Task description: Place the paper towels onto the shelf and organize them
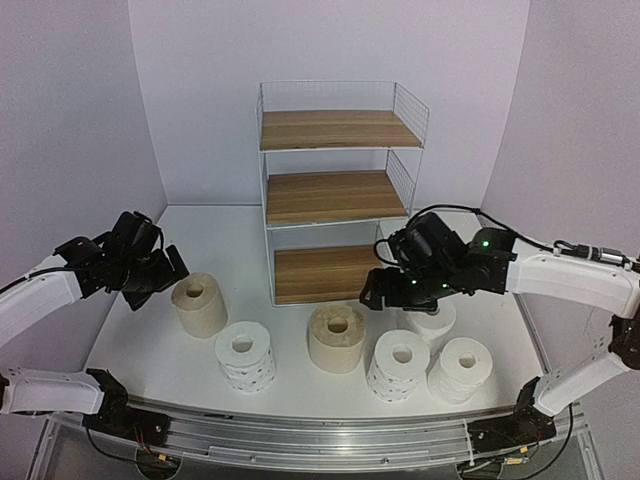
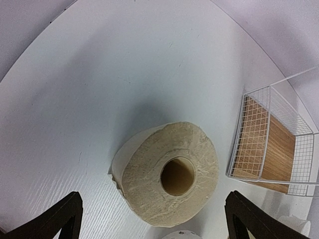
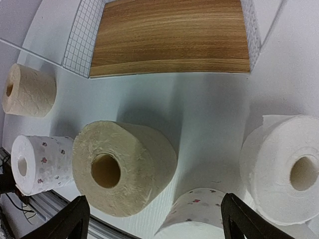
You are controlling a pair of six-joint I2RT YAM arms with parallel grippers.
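Note:
The white wire shelf [image 1: 340,190] with three wooden boards stands at the back centre. Six paper towel rolls stand upright on the table in front of it: a beige one [image 1: 198,303] at left, a dotted one [image 1: 245,355], a beige one [image 1: 336,337], a dotted one [image 1: 401,364], and two plain white ones [image 1: 462,368] [image 1: 435,318]. My left gripper [image 1: 160,275] is open above the left beige roll [image 2: 169,179]. My right gripper [image 1: 385,290] is open above the middle beige roll [image 3: 122,167] and a dotted roll [image 3: 194,216].
The shelf's mesh side and lowest board [image 2: 271,144] show right of the left beige roll. The right wrist view shows the lowest board [image 3: 169,37] and a plain white roll [image 3: 284,169]. A metal rail [image 1: 320,440] runs along the table's near edge.

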